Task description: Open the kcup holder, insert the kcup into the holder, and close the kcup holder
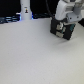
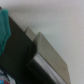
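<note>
Wide, pale, matte tabletop (image 1: 35, 55) filling most of the exterior view. At its far edge, toward the exterior view's right, a black boxy kcup holder (image 1: 59, 30) with lighter patches on its front, sitting on the tabletop. Directly above the holder, touching or nearly touching its top, the white robot arm (image 1: 65, 9) with a teal-green patch near its lower end; gripper (image 1: 66, 24) lowered onto the holder's upper part, fingers too blurred and hidden to tell whether spread or clamped. Well apart from the holder, toward the exterior view's left along the same far edge, a white robot arm's column with a dark mark, standing upright. In the wrist view, very close and blurred: a grey-beige flat slab with a slanted edge (image 2: 50, 52), seemingly part of the holder, beside a dark black surface (image 2: 17, 50), with a teal shape (image 2: 4, 30) at the frame's edge. Small white kcup with green and blue top not discernible in either view; possibly hidden by the gripper.
</note>
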